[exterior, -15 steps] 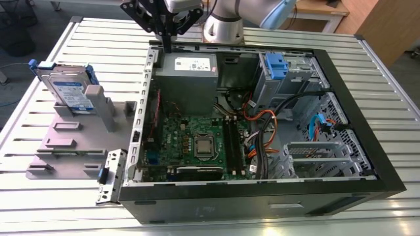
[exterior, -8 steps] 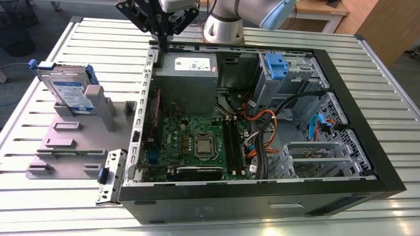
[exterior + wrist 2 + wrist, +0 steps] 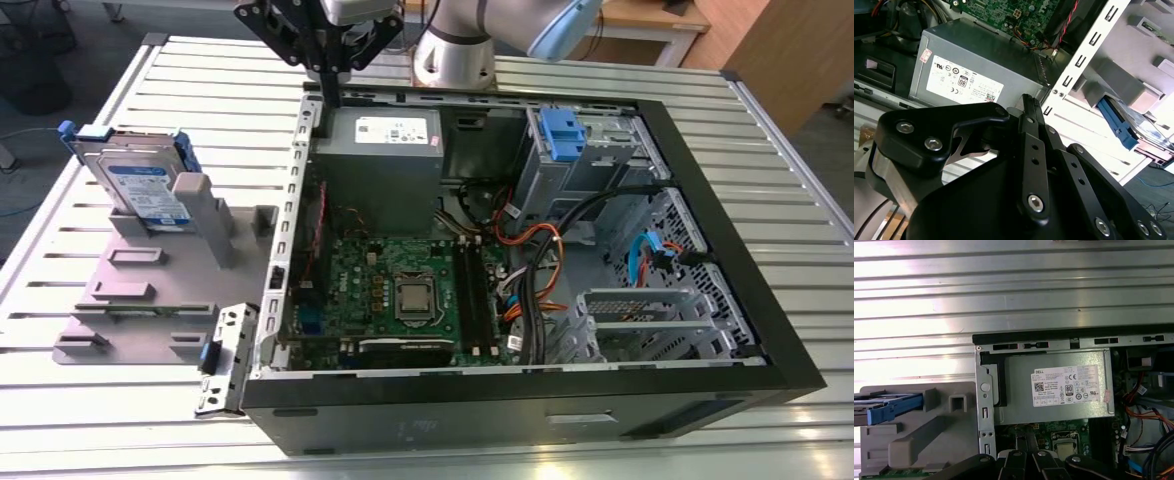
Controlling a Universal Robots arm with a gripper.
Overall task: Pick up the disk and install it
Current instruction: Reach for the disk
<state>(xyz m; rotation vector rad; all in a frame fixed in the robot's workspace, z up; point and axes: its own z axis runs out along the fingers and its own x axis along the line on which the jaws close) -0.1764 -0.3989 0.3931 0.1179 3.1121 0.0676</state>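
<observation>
- Over the far corner of the case [image 3: 761,260], toward the exterior view's left, my hand [image 3: 320,80] hangs just above the rim, close to the power supply [image 3: 380,160].
- As far as I can judge from the second wrist view, the fingers [image 3: 1029,145] are drawn narrow, tips together, with nothing between them.
- Well apart from the hand, the disk [image 3: 140,185] stands on edge in a grey holder [image 3: 134,290] on the bench [image 3: 134,400], outside the case at the exterior view's left. Its blue bracket also shows in both wrist views. It has not been picked up.
- Inside the case, at the far side toward the exterior view's right, I see a drive cage [image 3: 574,150] with a blue latch. Cables [image 3: 534,250] run loose just near of it.
- Risk, as I judge it: a hand this narrow cannot straddle the disk, and coming down like this it would strike the top edge rather than grip it.
- Risk: the hand sits low by the case wall, so a sideways move toward the holder could clip the rim.
- Risk: the disk is upright in a slot. An off-centre or tilted grip could bind it against the holder's posts, or squeeze the plastic bracket instead of the metal body.
- Risk: the loose cables could snag a carried disk near the cage.
</observation>
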